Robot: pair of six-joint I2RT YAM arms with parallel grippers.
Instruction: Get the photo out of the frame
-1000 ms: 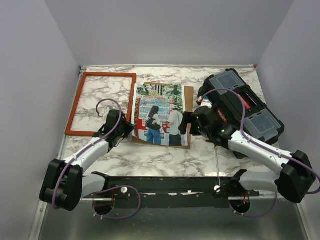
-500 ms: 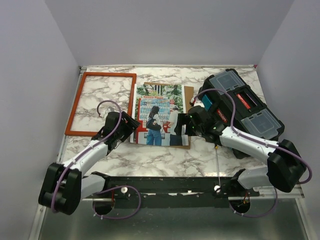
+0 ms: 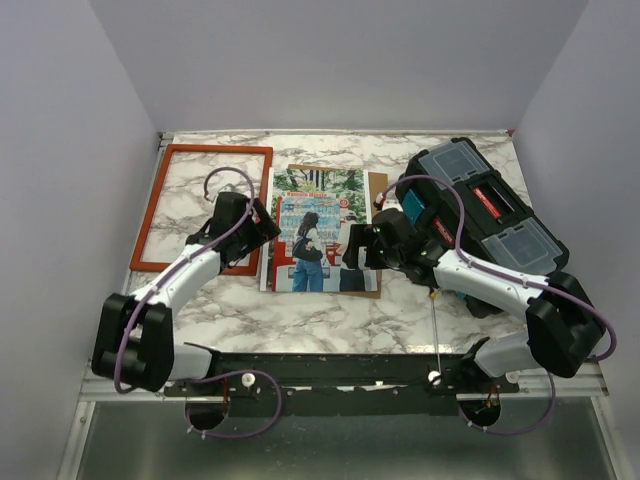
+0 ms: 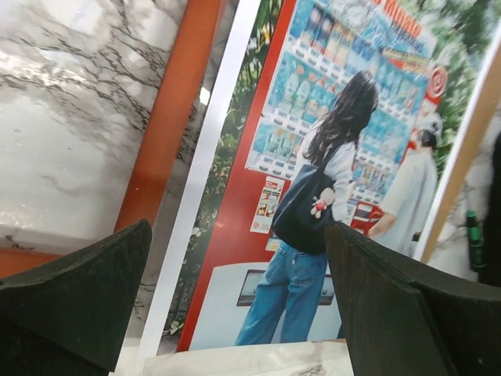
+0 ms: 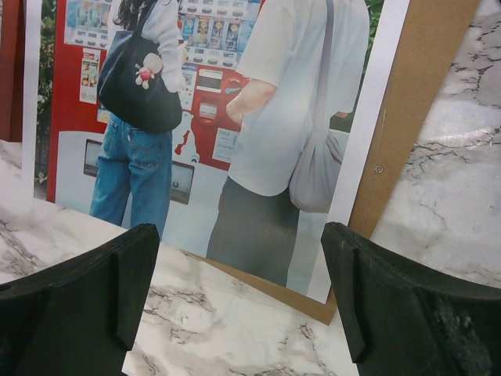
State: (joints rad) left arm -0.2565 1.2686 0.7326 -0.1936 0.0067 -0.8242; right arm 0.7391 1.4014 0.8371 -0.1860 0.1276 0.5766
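Left gripper (image 3: pixel 262 230) and right gripper (image 3: pixel 362 246) hover spread wide and empty at the side edges of the photo (image 3: pixel 312 195), likely to pinch it off the board (image 3: pixel 377 188) beneath; the frame (image 3: pixel 152 215) lies just left, already emptied

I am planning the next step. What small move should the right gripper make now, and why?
Probably lower the right gripper and pinch the near right corner of the photo: the frame lies empty at the left, but the photo rests on the brown board, and the jaws are open above that corner.
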